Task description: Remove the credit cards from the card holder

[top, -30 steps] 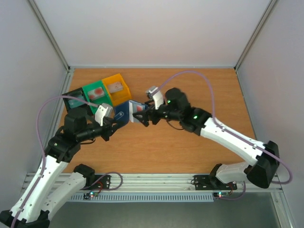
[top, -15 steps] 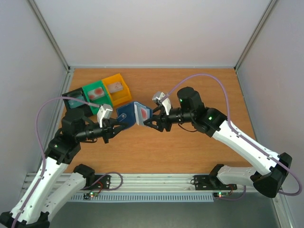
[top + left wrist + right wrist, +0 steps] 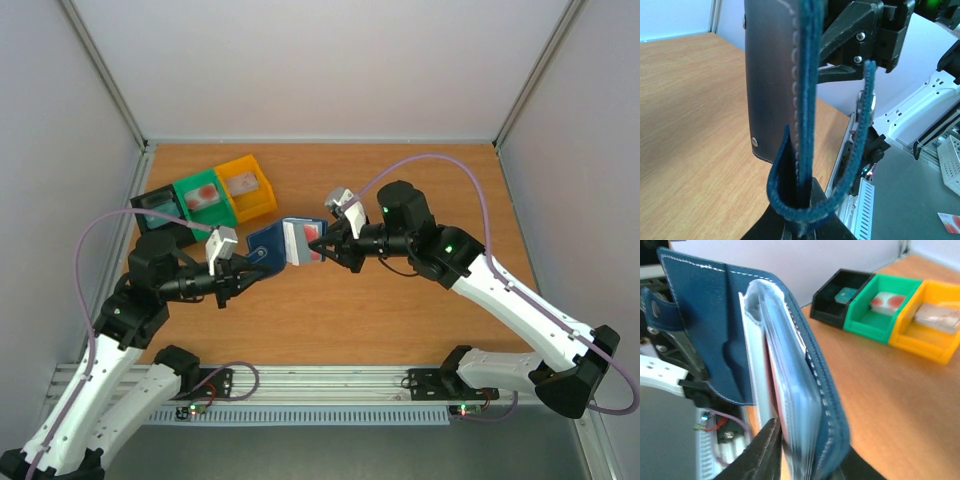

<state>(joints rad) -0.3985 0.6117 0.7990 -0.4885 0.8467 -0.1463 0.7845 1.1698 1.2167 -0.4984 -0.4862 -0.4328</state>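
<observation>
Black-fingered right gripper (image 3: 322, 250): jaws straddle the open end of the flat dark navy bifold card holder (image 3: 270, 243), with the pale, red-marked plastic credit cards (image 3: 303, 241) directly between them. Cannot tell if they bite yet. Holder hangs above the wooden table (image 3: 400, 180), long axis running arm to arm. Left gripper (image 3: 235, 274) is pressed together on the opposite flap. Right arm nearer the cards; judged pull is rightward, away from the left grip.
</observation>
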